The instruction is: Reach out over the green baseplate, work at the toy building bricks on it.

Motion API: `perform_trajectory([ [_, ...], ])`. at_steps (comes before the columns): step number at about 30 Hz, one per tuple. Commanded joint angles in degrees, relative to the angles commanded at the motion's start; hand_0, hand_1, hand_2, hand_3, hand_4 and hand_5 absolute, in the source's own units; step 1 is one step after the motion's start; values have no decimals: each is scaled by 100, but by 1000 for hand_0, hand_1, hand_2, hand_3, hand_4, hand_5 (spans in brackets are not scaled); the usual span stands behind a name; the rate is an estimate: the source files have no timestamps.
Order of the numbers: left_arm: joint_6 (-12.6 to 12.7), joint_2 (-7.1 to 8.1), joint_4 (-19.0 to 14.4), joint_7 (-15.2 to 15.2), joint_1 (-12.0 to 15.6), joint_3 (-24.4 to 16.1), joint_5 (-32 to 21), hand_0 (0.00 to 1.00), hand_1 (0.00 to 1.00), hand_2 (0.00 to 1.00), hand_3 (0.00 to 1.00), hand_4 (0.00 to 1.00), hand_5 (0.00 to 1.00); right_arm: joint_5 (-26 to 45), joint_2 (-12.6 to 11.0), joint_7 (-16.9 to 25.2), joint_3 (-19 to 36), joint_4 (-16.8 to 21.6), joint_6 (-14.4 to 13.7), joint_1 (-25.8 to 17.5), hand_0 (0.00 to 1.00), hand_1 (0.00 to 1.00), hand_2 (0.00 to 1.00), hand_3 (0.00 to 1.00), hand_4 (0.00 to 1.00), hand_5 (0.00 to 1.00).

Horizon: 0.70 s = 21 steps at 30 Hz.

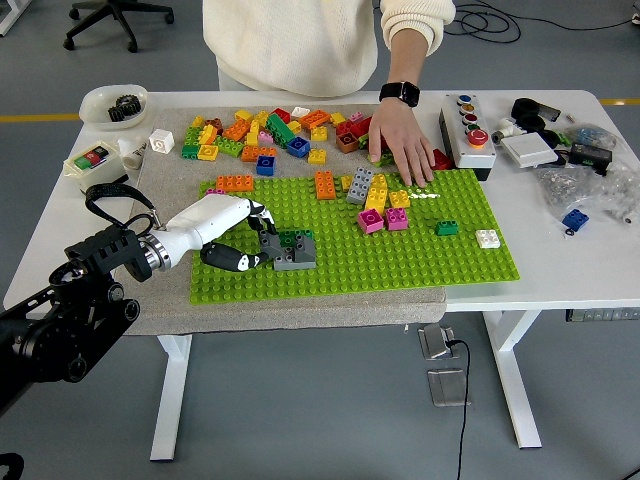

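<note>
Bricks are what I'm after, and the one I'm working on is the grey brick (291,252) with a small green brick (289,239) behind it, sitting on the near-left part of the green baseplate (400,262). My left hand (228,235) has its fingers (262,232) curled around the grey brick's left end, thumb low on the near side, so I judge it a grasp rather than a rest. My right arm isn't in view.

To do this well I should keep my wrist low and level with the baseplate, so any pull or press runs straight through the studs and not at a slant. I'd squeeze the grey brick's sides, not the green one behind it. Beyond the grey brick, at the baseplate's far edge, a person's hand (404,140) lies flat with fingers spread; I should stay well clear of it and of the pink bricks (380,219) toward the baseplate's middle.
</note>
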Motion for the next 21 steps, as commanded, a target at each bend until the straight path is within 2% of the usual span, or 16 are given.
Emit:
perform_trajectory([
  [21, -45, -102, 48, -29, -43, 80, -101, 659, 572, 529, 528, 581, 50, 17, 4, -2, -6, 0, -2, 8, 740, 645, 682, 615, 822, 524],
])
